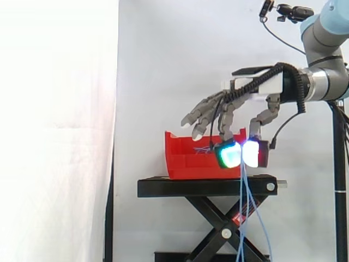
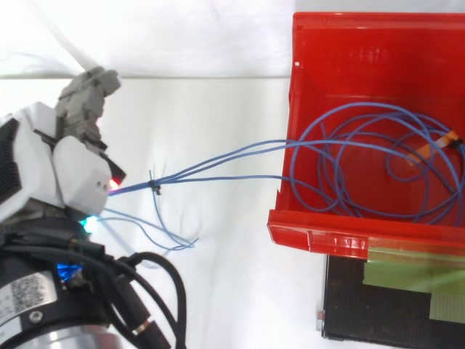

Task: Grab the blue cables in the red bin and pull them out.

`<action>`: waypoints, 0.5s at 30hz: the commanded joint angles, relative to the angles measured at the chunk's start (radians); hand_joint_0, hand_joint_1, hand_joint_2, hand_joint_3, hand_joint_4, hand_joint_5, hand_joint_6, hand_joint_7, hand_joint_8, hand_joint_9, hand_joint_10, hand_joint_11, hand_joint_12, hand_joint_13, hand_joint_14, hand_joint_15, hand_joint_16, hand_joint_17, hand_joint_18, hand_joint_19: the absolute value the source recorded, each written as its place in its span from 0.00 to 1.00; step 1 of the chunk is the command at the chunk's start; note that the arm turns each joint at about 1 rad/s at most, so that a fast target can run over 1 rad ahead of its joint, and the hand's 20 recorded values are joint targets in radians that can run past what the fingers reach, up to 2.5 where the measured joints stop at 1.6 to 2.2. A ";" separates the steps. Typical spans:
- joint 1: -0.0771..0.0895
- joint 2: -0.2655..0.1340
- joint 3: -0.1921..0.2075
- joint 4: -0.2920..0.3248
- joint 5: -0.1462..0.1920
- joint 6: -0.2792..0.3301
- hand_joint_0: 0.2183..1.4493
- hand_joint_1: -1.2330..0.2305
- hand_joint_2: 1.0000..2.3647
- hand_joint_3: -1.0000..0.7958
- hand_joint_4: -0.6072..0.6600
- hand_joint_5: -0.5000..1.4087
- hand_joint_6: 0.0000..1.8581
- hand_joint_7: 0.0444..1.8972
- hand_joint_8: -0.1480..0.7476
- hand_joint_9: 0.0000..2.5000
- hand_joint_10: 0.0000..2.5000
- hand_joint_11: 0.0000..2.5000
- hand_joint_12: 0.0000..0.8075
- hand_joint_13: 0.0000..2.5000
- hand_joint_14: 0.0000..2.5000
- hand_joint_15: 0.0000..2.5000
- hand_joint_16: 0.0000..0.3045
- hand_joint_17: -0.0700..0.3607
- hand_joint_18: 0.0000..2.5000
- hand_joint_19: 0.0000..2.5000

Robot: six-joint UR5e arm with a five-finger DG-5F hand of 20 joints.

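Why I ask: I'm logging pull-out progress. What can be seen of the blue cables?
The blue cables are thin strands that look plastic-coated. Most lie in loose overlapping loops inside the red bin, one bearing an orange tag. A few strands pass over the bin's wall and run nearly straight, gathered by a small dark tie, to the robot hand, which pinches them between its glowing pads. In the side view, loose lengths hang from the pinch down past the black stand.

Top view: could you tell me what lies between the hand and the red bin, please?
The blue cables span that stretch in the top view, bound near the hand by a small black tie.
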 commanded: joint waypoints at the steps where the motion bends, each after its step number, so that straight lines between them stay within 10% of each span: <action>1: 0.009 0.017 0.000 0.000 0.000 0.295 0.57 0.34 0.00 0.00 0.60 0.65 0.53 0.32 0.44 0.25 0.01 0.16 0.41 0.17 0.00 0.11 0.14 0.39 0.15 0.17; 10: 0.024 0.032 0.002 0.001 0.026 0.703 0.58 0.34 0.00 0.00 0.60 0.65 0.53 0.32 0.44 0.25 0.01 0.16 0.41 0.17 0.00 0.11 0.14 0.39 0.15 0.17; 15: 0.028 0.043 0.002 0.001 0.032 0.809 0.58 0.34 0.00 0.00 0.59 0.65 0.53 0.32 0.44 0.25 0.01 0.16 0.41 0.17 0.00 0.11 0.14 0.39 0.15 0.17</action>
